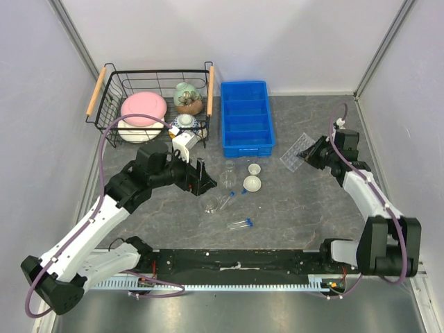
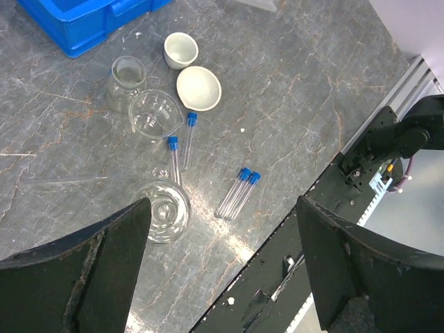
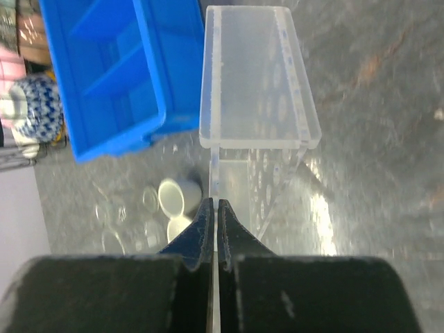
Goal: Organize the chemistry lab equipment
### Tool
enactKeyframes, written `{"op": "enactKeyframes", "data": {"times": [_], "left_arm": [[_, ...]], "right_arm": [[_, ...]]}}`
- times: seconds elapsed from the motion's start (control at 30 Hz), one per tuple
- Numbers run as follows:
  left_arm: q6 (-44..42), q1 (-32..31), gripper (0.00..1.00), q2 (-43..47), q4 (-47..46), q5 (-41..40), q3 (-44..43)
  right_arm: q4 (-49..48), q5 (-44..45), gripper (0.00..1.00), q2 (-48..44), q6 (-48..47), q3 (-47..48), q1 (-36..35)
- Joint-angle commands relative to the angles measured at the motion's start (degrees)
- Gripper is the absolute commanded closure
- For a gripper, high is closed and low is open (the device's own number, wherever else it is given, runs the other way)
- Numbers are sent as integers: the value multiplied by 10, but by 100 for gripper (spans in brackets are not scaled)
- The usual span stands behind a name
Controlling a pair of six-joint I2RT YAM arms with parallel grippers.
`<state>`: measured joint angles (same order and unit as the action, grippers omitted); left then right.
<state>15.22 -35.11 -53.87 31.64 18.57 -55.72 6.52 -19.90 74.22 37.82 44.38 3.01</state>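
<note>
L gripper (image 2: 222,201) jaws wide apart over tube pair (image 2: 236,195) (blue caps upper-right in wrist view); R gripper (image 3: 213,205) pinched shut.

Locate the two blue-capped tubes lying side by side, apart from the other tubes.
In the top view, the two blue-capped tubes lie mid-table, closest to the black base rail and to the right of a clear flask.

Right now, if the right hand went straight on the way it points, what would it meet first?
The table top, beyond the clear rack held in the shut right hand, though depth is unclear.
</note>
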Motion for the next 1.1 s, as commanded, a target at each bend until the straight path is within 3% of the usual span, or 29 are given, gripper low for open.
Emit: {"op": "enactKeyframes", "data": {"times": [0.0,0.27,0.5,1.07], "left_arm": [[8,-2,9,17,1,25,3],[9,-2,9,32,-3,43,14],[7,-2,9,34,-13,68,20],[-7,-3,9,5,-26,85,18]], "right_arm": [[163,-52,100,-78,-64,-3,2],[215,-211,100,-133,-76,-89,2],[108,-343,100,-175,-27,-194,2],[65,-320,97,-167,-39,-291,30]]}}
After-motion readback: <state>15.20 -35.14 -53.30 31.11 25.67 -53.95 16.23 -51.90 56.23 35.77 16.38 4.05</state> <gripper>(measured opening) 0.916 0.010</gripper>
